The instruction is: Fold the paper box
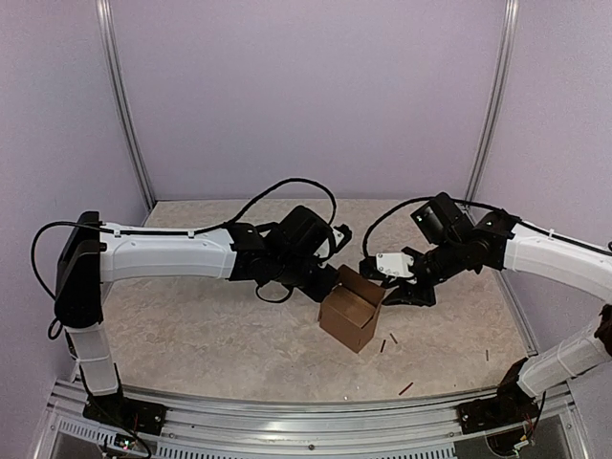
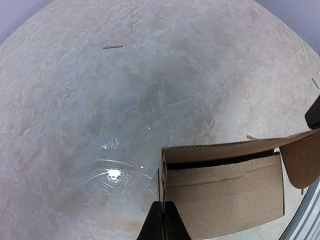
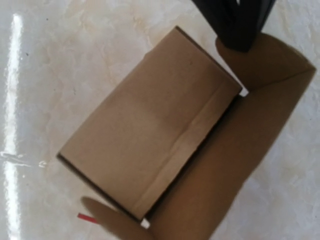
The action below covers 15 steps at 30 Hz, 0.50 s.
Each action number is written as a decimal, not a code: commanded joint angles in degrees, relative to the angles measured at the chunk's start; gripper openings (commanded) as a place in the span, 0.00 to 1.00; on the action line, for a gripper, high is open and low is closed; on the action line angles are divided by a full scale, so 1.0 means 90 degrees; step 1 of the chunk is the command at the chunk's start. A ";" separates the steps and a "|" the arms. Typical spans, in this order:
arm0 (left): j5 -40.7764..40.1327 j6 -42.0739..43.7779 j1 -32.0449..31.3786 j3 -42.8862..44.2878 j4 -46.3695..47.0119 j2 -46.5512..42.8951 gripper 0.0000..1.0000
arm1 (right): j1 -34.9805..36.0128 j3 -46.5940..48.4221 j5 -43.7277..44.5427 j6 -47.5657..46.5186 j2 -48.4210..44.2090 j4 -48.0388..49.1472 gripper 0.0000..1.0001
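Centrally on the mottled desk, between the left arm and the right arm, stands the paper box, upright, top mostly covered by a folded-in flap, one long flap folded outward. The right pincer sits just beside that flap. Its jaw spread cannot be told, because its own body covers the fingers from above. The left pincer is closed tight, fingertips at the box's small side flap. Whether cardboard is nipped between them cannot be told. Small dark sticks lie on the desk near the box, on the arm-base side. A red stick lies well apart.
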 commanded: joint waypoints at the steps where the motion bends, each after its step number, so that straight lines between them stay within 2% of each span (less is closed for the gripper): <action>1: 0.0008 -0.0196 -0.0034 0.0097 -0.0123 0.0124 0.03 | 0.0053 -0.0128 -0.0082 0.0039 -0.0167 0.0037 0.36; 7: 0.0015 -0.0348 -0.0039 0.0014 -0.0034 0.0100 0.00 | 0.0069 -0.0129 -0.0236 -0.0040 -0.0181 -0.0042 0.35; 15: -0.0120 -0.0382 -0.0134 -0.0612 0.0580 -0.0160 0.00 | 0.0211 -0.0048 0.0001 -0.0050 -0.0101 -0.0093 0.30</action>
